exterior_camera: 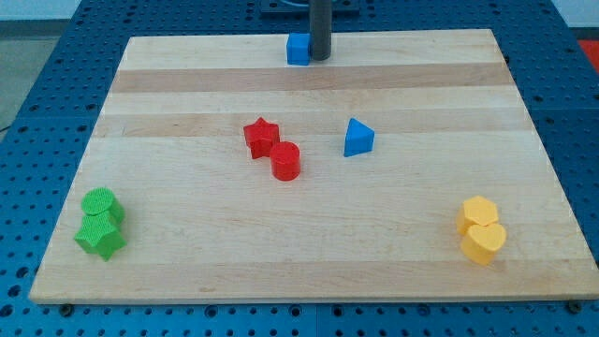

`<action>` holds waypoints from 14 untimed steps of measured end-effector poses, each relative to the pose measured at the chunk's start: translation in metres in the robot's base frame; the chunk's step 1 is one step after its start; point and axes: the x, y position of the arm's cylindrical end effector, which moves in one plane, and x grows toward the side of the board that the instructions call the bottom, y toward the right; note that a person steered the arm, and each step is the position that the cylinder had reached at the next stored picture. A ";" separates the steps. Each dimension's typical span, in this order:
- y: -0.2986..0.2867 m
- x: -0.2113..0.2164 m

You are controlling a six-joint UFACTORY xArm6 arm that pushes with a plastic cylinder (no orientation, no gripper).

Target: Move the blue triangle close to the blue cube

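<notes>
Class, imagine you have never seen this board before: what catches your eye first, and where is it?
The dark rod at the view's top, my tip right beside the blue cube. Then the blue triangle alone right of centre, with the red pair mid-board, green pair bottom left and yellow pair bottom right.

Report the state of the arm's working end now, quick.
No jaws here: my tip is a bare dark rod holding nothing, right beside the small blue cube at the view's top.

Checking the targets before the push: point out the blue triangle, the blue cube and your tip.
blue triangle (357,139), camera view, its front face.
blue cube (298,49), camera view, its front face.
my tip (320,58), camera view, the rod's very end, beside the cube's right.
</notes>
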 end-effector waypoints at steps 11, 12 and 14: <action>0.094 0.225; 0.055 0.211; 0.017 0.131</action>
